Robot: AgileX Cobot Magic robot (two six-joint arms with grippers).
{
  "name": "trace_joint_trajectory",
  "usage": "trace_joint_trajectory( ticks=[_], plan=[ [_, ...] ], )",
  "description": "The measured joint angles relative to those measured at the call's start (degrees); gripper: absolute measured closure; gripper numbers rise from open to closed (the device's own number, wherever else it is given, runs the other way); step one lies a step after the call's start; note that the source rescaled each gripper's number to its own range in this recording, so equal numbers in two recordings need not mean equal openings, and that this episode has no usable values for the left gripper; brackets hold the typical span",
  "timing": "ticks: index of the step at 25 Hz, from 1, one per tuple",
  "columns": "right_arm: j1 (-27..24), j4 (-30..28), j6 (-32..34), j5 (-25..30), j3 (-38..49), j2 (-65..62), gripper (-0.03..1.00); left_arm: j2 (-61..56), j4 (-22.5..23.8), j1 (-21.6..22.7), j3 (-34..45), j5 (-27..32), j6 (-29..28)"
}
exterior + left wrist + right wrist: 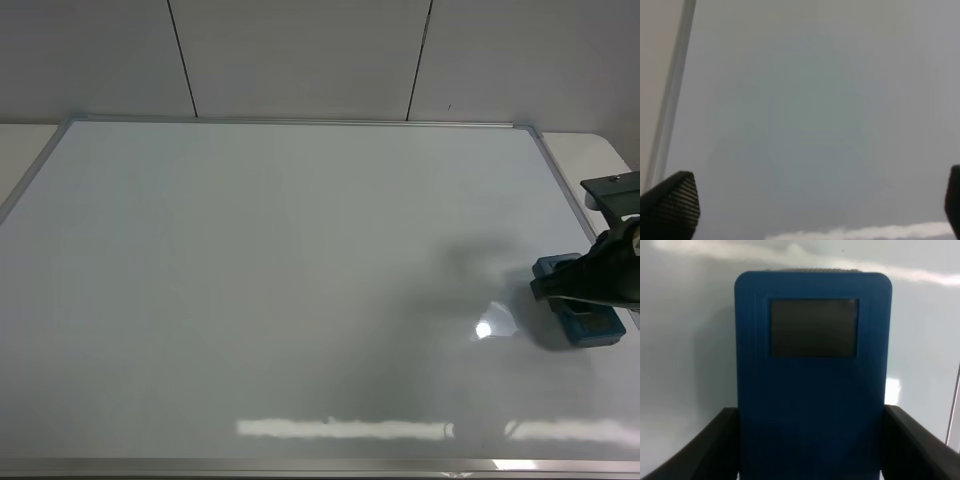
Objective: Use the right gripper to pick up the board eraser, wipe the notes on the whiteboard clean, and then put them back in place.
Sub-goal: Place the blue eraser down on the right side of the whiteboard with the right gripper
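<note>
Near whiteboard [250, 280] right edge: right gripper [572, 287] fingers [715, 445] grip board eraser [592, 323] sides; left gripper [812, 205] fingers [671, 205] wide.

The small teal-blue rectangular board eraser [590, 326] lies on the large glossy white silver-framed whiteboard [280, 260] (near its right edge); the black two-fingered right gripper [572, 288] sits across the eraser's middle.

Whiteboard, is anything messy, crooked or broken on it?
Nothing stands out. The whiteboard looks clean, with no writing visible. The board eraser sits flat and straight near its right edge, between the fingers of the right gripper.
</note>
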Motion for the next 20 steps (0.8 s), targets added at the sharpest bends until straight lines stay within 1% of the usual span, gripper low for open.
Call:
trace_joint_trajectory(
  ticks=[15,19,20],
  plan=[
    [0.0,-0.4,0.5,-0.2,0.2,0.0,0.95,0.0,0.0,0.0,0.0,0.0,0.0],
    [0.0,-0.6,1.9,-0.2,0.2,0.0,0.95,0.0,0.0,0.0,0.0,0.0,0.0],
    [0.0,-1.3,2.9,-0.2,0.2,0.0,0.91,0.0,0.0,0.0,0.0,0.0,0.0]
  ],
)
